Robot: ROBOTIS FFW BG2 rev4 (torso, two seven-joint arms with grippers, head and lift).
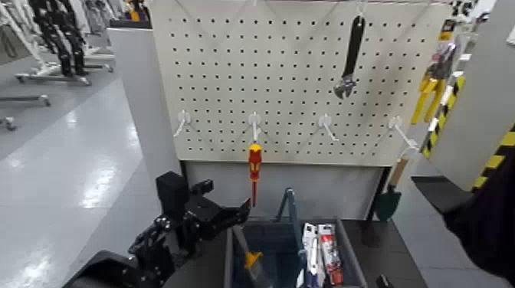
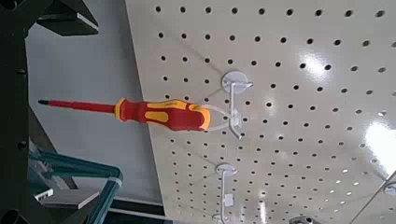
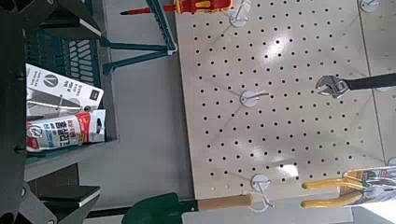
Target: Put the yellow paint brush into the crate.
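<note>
At the left, beside the left part of the crate and above its rim, the black left end effector (image 1: pixel 227 196) is seen with its fingers spread and nothing pinched between them. Just to its right, the small flat paint brush with the orange-yellow band and dark bristle block (image 1: pixel 252 260) is seen tilted inside the left part of the crate, its handle end up near the rim. The grey-blue rectangular plastic crate with a dark blue interior and an upright central handle (image 1: pixel 227 256) is set by the dark tabletop (image 1: pixel 398 256). Above it, the red-and-yellow screwdriver (image 1: pixel 255 162) is hung tip down from a white hook on the cream perforated pegboard (image 1: pixel 230 69). In the right part of the crate, white-and-red packaged items (image 1: pixel 322 249) are stood beside the handle. Higher up, an adjustable wrench with a black handle (image 1: pixel 353 54) is hung from the board, its head down. Farther right, a green-bladed trowel with a wooden handle (image 1: pixel 388 203) is hung, blade down. The black right end effector (image 3: pixel 79 110) is held facing the board at the right side, its fingers spread, with nothing gripped.
</note>
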